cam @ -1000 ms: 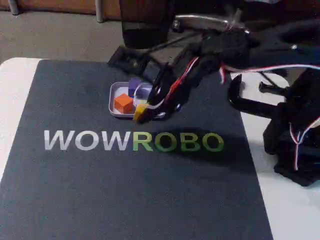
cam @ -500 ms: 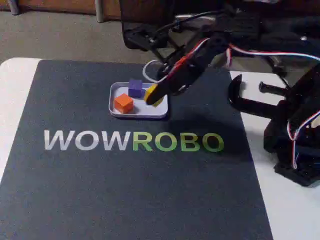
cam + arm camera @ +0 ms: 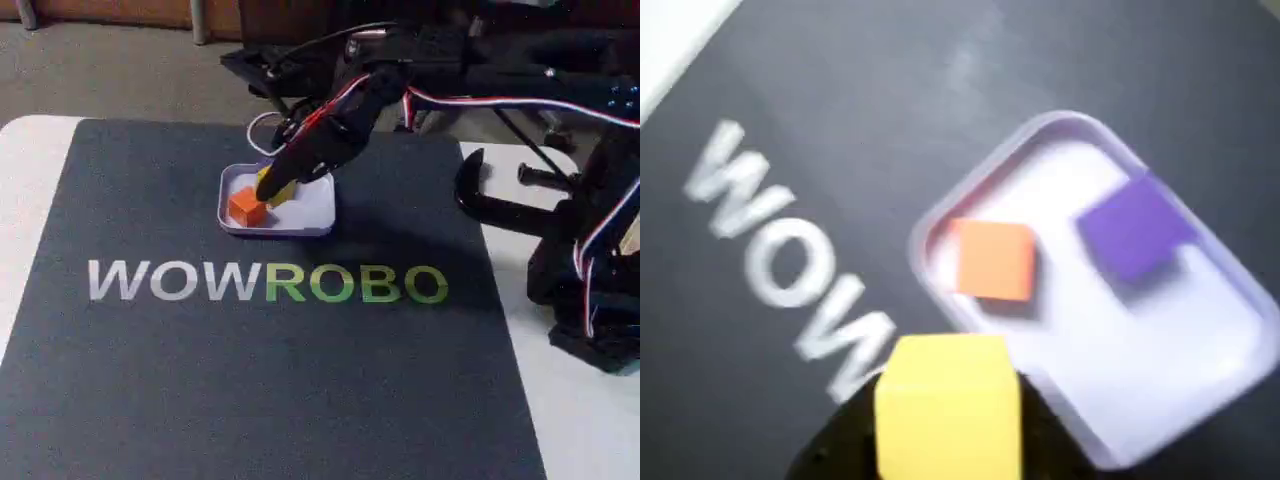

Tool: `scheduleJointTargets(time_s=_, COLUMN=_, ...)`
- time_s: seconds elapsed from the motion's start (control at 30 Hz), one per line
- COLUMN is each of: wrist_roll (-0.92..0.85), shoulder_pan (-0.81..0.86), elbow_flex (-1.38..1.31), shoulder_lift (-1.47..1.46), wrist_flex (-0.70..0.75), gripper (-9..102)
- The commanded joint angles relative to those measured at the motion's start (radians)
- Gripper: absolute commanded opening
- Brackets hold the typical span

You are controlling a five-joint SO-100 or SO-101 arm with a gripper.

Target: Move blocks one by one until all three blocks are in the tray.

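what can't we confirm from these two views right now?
- Purple block: plain in the wrist view; in the fixed view the arm covers that part of the tray.
- End effector fingertips: wrist view, the yellow block hides them and the bottom edge cuts them off.
- Yellow block height above the tray: neither view settles it.
- Orange block: motion blur smears its edges in the wrist view.

Hobby desk: WOWROBO mat (image 3: 270, 300), clamp (image 3: 490, 205).

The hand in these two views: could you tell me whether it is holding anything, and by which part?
The hand holds the yellow block, pinched by its two opposite side faces, above the tray.
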Motion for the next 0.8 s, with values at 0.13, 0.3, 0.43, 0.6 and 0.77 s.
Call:
scheduleJointTargets(time_s=0.13, wrist_roll=-0.061, shoulder_pan=0.025, elbow_flex=0.031, shoulder_lift=0.137, wrist_flex=0.015, gripper=-8)
scheduleJointTargets(time_s=0.3, wrist_roll=-0.109, shoulder_pan=0.031, elbow_flex=0.094, shoulder_lift=0.193, wrist_flex=0.015, gripper=-8)
scheduleJointTargets(time_s=0.43, wrist_roll=-0.166, shoulder_pan=0.041, elbow_flex=0.13, shoulder_lift=0.215, wrist_flex=0.02, gripper=-8)
scheduleJointTargets(time_s=0.6, wrist_roll=-0.258, shoulder_pan=0.069, elbow_flex=0.166, shoulder_lift=0.236, wrist_flex=0.04, gripper=-8)
scheduleJointTargets(time_s=0.77, wrist_roll=-0.264, shoulder_pan=0.069, elbow_flex=0.166, shoulder_lift=0.241, wrist_flex=0.044, gripper=-5)
